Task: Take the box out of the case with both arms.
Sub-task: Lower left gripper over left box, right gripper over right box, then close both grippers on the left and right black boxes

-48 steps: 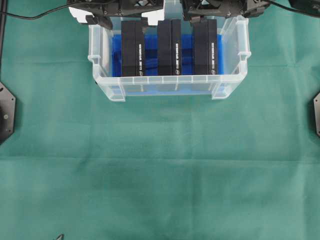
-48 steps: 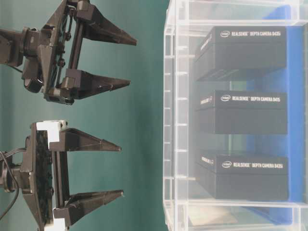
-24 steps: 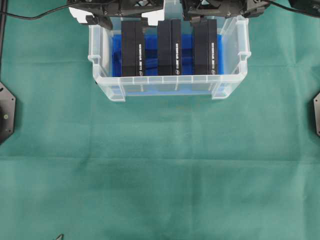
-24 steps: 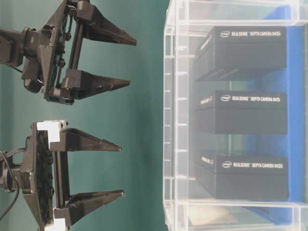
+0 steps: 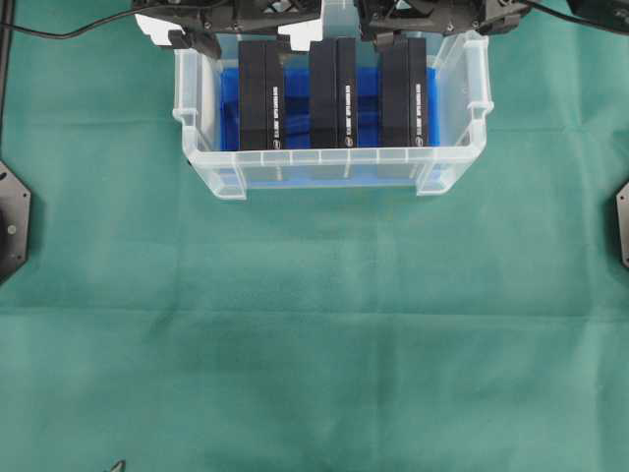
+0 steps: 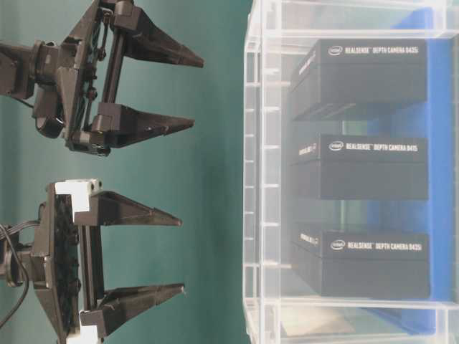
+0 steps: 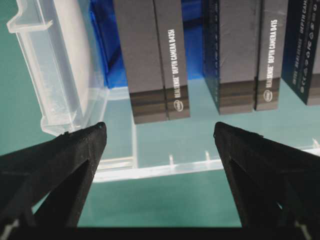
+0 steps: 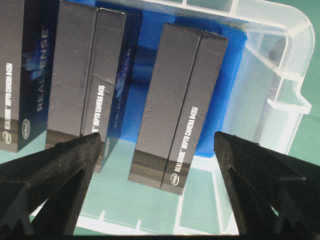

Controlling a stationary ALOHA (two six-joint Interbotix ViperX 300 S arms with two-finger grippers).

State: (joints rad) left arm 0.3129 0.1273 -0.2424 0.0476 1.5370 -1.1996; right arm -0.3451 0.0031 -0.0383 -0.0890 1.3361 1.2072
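Observation:
The clear case [image 5: 329,169] with a blue lining stands at the far middle of the green cloth. Three black boxes stand on edge in it: left box [image 5: 261,93], middle box [image 5: 333,93], right box [image 5: 404,90]. My left gripper [image 5: 236,29], the one with white parts, is open above the case's far part, in line with the left box [image 7: 159,60]. My right gripper [image 5: 428,25] is open too, facing the right box [image 8: 182,100]. In the table-level view both grippers, left [image 6: 181,254] and right [image 6: 196,93], stop short of the case [image 6: 258,179]. Neither holds anything.
Green cloth [image 5: 314,324] covers the table in front of the case. Black mounts sit at the left edge [image 5: 12,221] and right edge [image 5: 623,221]. The case's ribbed rim [image 7: 30,30] and corner [image 8: 295,105] lie close to the fingers.

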